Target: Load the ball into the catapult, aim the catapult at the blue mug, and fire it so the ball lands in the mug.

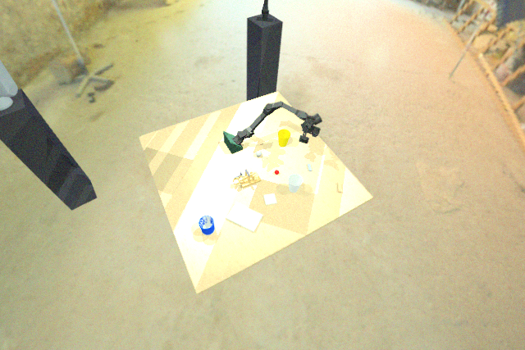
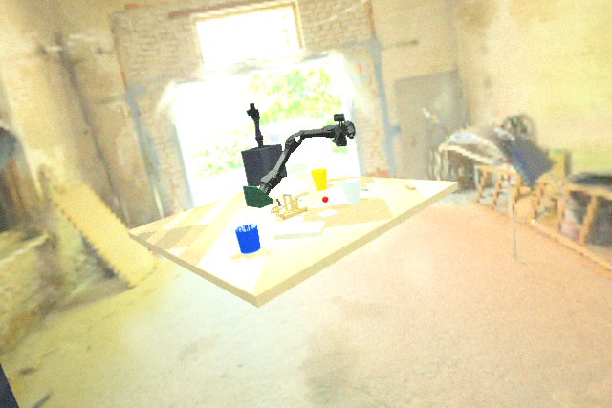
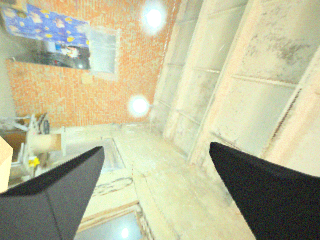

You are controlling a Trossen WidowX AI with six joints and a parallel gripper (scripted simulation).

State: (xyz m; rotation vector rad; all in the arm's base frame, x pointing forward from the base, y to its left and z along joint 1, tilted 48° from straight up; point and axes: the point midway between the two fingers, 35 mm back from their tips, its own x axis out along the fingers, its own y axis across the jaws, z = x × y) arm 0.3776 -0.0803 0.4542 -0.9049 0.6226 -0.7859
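The red ball (image 1: 276, 171) (image 2: 324, 199) lies on the table, between the catapult and a pale cup. The small wooden catapult (image 1: 250, 180) (image 2: 292, 213) stands near the table's middle; the ball is outside it. The blue mug (image 1: 207, 229) (image 2: 249, 241) stands upright near the table's front left edge, apart from the catapult. My gripper (image 1: 313, 125) (image 2: 348, 131) is raised high above the table's right side, well away from ball and catapult. In the wrist view its two fingers stand wide apart with nothing between them, and no task object shows there.
A yellow cup (image 1: 283, 138) (image 2: 319, 180) and the pale cup (image 1: 294, 183) (image 2: 351, 191) stand upright. A flat white slab (image 1: 244, 216) (image 2: 298, 230) lies between catapult and front edge, a small white square (image 1: 270, 198) (image 2: 327, 213) beside it. A wooden piece (image 1: 340, 188) (image 2: 410, 187) lies far right.
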